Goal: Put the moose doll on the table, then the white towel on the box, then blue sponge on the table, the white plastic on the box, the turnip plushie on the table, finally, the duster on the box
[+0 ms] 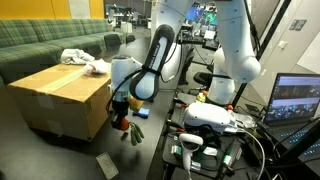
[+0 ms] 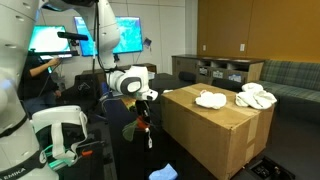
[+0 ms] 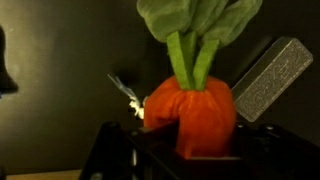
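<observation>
1. In an exterior view, the gripper point(image 1: 122, 112) hangs beside the box point(image 1: 60, 95). The turnip plushie point(image 1: 121, 123) is right at its jaws, green leaves drooping towards the dark worktop point(image 1: 140, 160). White bundles point(image 1: 82, 60) lie on the box top. The duster point(image 1: 106, 165) lies flat on the worktop, near the box's corner.
2. In an exterior view, two white bundles point(image 2: 210, 98) sit apart on the box point(image 2: 215, 135). I cannot say which is the towel and which the plastic. The plushie point(image 2: 145, 122) is at the gripper point(image 2: 147, 112), well above the worktop point(image 2: 115, 160), and the duster point(image 2: 163, 173) lies further out.
3. In the wrist view, the plushie point(image 3: 190, 115) fills the space at the jaws, its leaves pointing away. The grey duster point(image 3: 270, 80) lies on the worktop point(image 3: 60, 60) below. The jaws are still holding the plushie.
4. My judgement is that the white things are already on the box and the turnip step is in hand, almost finished. The duster is not yet on the box, so that last step remains. I cannot find the moose doll in any view, so I cannot check that step.
</observation>
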